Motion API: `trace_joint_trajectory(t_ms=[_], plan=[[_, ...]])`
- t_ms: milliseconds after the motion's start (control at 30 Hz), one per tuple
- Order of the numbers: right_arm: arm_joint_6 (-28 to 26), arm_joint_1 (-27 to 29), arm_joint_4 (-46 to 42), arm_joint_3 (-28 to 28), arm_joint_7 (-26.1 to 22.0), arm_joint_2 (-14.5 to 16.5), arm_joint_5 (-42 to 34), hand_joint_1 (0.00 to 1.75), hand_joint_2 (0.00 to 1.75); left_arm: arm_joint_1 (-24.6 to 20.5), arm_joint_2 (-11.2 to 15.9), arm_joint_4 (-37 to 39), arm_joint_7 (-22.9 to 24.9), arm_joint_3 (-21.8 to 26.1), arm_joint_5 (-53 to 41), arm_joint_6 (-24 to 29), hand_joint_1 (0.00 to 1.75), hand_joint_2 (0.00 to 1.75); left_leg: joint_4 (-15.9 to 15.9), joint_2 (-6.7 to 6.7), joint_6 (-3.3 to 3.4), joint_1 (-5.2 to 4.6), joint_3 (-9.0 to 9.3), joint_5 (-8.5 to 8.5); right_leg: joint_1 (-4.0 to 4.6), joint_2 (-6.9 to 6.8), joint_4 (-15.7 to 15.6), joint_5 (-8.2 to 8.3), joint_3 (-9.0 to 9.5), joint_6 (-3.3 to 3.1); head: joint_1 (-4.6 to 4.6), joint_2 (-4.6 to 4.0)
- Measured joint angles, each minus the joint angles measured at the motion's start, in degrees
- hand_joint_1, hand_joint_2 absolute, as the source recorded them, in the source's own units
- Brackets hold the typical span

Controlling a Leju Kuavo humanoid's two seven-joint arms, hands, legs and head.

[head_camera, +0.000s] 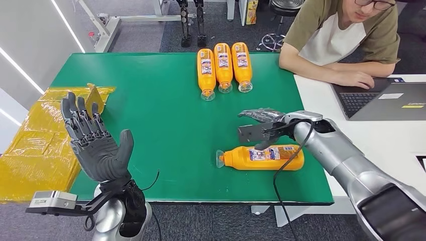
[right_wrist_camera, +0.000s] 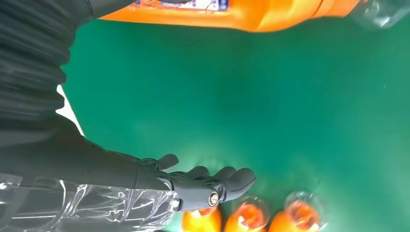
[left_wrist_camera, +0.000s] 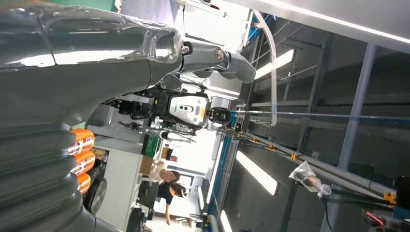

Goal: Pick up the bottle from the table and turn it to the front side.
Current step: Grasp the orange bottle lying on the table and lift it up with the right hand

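Now you're on the approach: your empty, spread right hand [head_camera: 262, 116] hovers just beyond the orange plastic bottle [head_camera: 261, 157] lying sideways on the green table [head_camera: 150, 110]; bring it down and grip.

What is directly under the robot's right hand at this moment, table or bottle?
The right hand hovers open over bare green table, just beyond the lone lying bottle. The head view suggests it is not over the bottle. Whatever the wrist covers at the bottle's far side is hidden.
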Motion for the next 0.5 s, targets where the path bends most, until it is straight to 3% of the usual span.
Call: trace_joint_trajectory(t_ms=[500], plan=[[4.12, -1.68, 4.94, 13.67, 0.58, -0.39, -6.69, 0.0, 1.75, -0.01, 0.02, -0.84, 0.0, 0.0, 0.19, 1.31, 0.0, 1.75, 0.02, 0.0, 0.01, -0.01, 0.0, -0.01, -0.01, 0.0, -0.02, -0.01, 0.0, 0.02, 0.0, 0.0]])
